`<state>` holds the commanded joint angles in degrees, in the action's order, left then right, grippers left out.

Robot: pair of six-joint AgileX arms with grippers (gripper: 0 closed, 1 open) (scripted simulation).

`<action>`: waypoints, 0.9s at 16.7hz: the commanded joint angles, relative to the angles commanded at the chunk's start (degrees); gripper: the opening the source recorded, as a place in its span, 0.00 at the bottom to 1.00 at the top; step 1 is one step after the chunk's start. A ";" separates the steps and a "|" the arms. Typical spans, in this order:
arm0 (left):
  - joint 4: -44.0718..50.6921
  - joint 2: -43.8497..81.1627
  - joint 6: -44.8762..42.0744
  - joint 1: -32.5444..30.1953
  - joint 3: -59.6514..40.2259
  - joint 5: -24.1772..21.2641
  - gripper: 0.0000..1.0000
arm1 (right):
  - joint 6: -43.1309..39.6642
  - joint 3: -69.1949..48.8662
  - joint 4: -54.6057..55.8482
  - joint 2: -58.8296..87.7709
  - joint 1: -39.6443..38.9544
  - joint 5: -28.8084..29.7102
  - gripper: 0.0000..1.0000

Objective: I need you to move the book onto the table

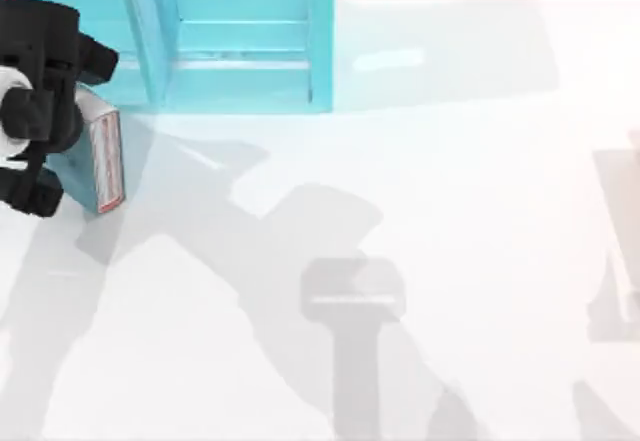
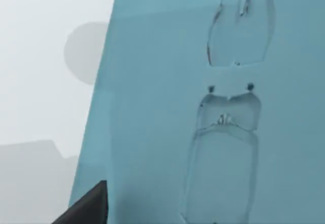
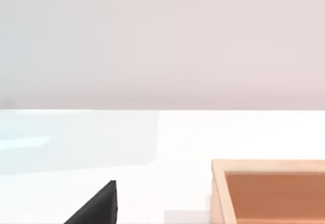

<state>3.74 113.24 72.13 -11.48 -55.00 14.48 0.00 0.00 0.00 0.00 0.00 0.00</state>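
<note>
My left gripper (image 1: 45,126) sits at the table's (image 1: 450,211) far left edge, clamped on the book (image 1: 100,156), which hangs upright with white page edges showing, just off the teal shelf unit (image 1: 240,41) behind it. Through the left wrist camera the teal cover (image 2: 203,132) sits right against the lens. On my right arm's camera a wooden box (image 3: 269,191) rests on the table; I cannot tell that gripper's state

shelf unit (image 1: 240,36) blocks rear-left (table (image 1: 450,211) open)

Glossy white table (image 1: 420,211), smooth teal book (image 1: 85,151)
</note>
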 joint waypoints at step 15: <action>-6.60 2.64 58.42 -56.38 -11.23 52.76 0.00 | 0.00 0.00 0.00 0.00 0.00 0.00 1.00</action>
<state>-2.86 115.88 130.54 -67.86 -66.23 67.24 0.00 0.00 0.00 0.00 0.00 0.00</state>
